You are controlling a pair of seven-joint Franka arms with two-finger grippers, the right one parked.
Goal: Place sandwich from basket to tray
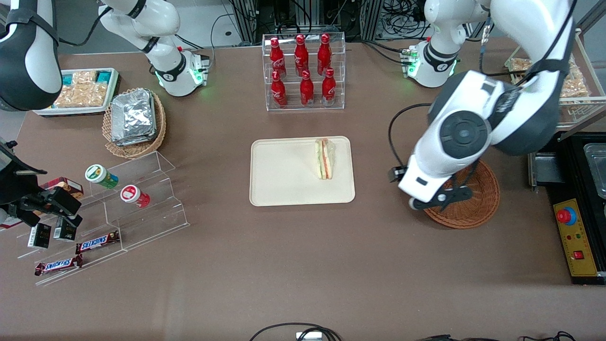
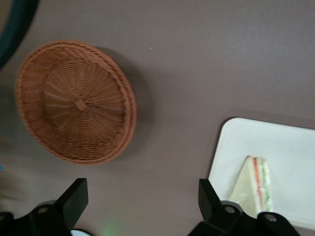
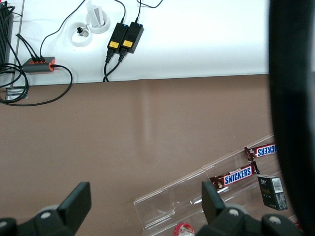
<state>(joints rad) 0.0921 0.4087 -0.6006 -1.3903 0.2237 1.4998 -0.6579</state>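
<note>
The sandwich [image 1: 325,158] lies on the cream-beige tray [image 1: 284,175], on the part of the tray nearest the working arm. It also shows in the left wrist view [image 2: 253,184], on the tray [image 2: 275,147]. The reddish-brown wicker basket [image 1: 478,203] stands toward the working arm's end of the table, and in the left wrist view the basket [image 2: 74,101] holds nothing. My left gripper [image 1: 447,196] hangs above the basket's edge on the tray's side. In the left wrist view the gripper [image 2: 141,188] is open and empty over bare table between basket and tray.
A clear rack of red bottles [image 1: 304,71] stands farther from the camera than the tray. A tan basket of foil packets [image 1: 134,122], a white snack tray [image 1: 80,90] and clear steps with candy bars [image 1: 118,213] lie toward the parked arm's end. A control box [image 1: 575,237] sits beside the basket.
</note>
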